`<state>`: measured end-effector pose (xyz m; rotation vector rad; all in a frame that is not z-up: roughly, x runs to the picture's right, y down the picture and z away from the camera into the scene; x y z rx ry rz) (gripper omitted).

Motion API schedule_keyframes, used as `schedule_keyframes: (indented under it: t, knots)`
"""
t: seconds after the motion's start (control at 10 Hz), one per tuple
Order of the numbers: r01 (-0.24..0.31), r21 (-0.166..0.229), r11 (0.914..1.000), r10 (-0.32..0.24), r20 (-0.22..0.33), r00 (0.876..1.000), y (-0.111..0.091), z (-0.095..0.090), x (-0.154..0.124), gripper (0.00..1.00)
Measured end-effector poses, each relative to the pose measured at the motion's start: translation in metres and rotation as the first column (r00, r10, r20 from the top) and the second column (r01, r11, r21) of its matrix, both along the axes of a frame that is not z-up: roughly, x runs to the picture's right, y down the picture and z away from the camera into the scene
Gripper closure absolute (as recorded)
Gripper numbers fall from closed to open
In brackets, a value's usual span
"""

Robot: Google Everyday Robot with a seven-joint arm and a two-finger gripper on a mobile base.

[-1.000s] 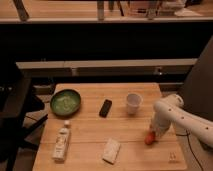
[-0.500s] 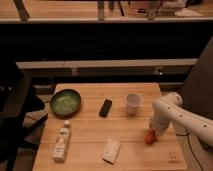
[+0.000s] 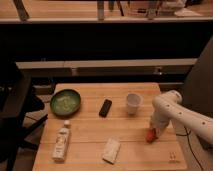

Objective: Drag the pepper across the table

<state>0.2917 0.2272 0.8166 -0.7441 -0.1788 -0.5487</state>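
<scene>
The pepper (image 3: 149, 134) is small and red-orange and lies on the light wooden table (image 3: 90, 135) near its right side. My gripper (image 3: 153, 129) hangs at the end of the white arm, right on top of the pepper, and covers its upper part. The arm comes in from the right edge of the view.
A white cup (image 3: 133, 103) stands just up and left of the gripper. A black rectangular object (image 3: 105, 107) lies mid-table, a green bowl (image 3: 65, 102) at the far left, a white bottle (image 3: 61, 142) at the front left, and a white packet (image 3: 111, 150) at the front.
</scene>
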Motion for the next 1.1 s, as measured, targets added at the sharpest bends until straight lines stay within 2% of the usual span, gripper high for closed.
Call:
schedule_keyframes:
  t: [1.1]
  knots:
    - [0.068,-0.003,0.9977,-0.068,0.029,0.997,-0.022,0.015,0.000,1.00]
